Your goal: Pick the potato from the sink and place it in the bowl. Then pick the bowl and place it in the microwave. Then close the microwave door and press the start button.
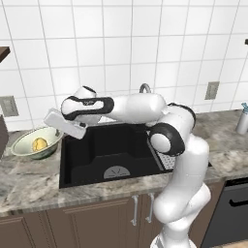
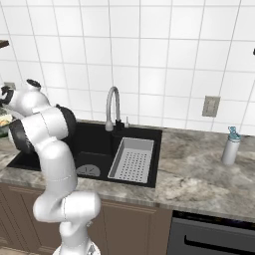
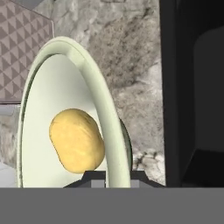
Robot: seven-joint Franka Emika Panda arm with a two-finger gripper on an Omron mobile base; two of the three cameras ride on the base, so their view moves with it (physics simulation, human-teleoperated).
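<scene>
Potato (image 1: pixel 39 143): a yellow-golden lump lying inside the bowl, near its middle; the hand view shows it resting on the pale inner surface just beside the near rim (image 3: pixel 77 141).
Bowl (image 1: pixel 22 146): pale cream-green inside, darker green outside, standing on the countertop just left of the sink; in the hand view its thin rim (image 3: pixel 109 118) runs up from between the finger tips.
Gripper (image 1: pixel 62 130): at the bowl's right edge, over the seam between counter and sink; the jaws stand close together with the bowl's rim between them, clamped on that rim as the hand view shows it (image 3: pixel 114 174).
Arm: white with dark joints, stretching leftward across the sink from the lower right of the left base view; in the right base view its elbow sits at the far left.
Sink (image 1: pixel 99 145): matte black rectangular basin with a round drain (image 1: pixel 116 172) in its floor and a curved steel faucet (image 2: pixel 112 107) behind it.
Drain tray (image 2: pixel 132 159): grey, perforated, lying in the right part of the sink.
Countertop (image 2: pixel 199 169): grey mottled stone on both sides of the sink.
Bottle (image 2: pixel 230 145): pale, with a teal cap, upright on the counter well to the right of the sink.
Wall: white tiles with an outlet (image 2: pixel 210 106) above the right counter and another (image 1: pixel 8 105) at the left.
Cabinets (image 1: pixel 72 225): brown wooden doors with silver handles under the sink.
Dishwasher (image 2: pixel 214 234): dark front with a bar handle, under the right counter.
</scene>
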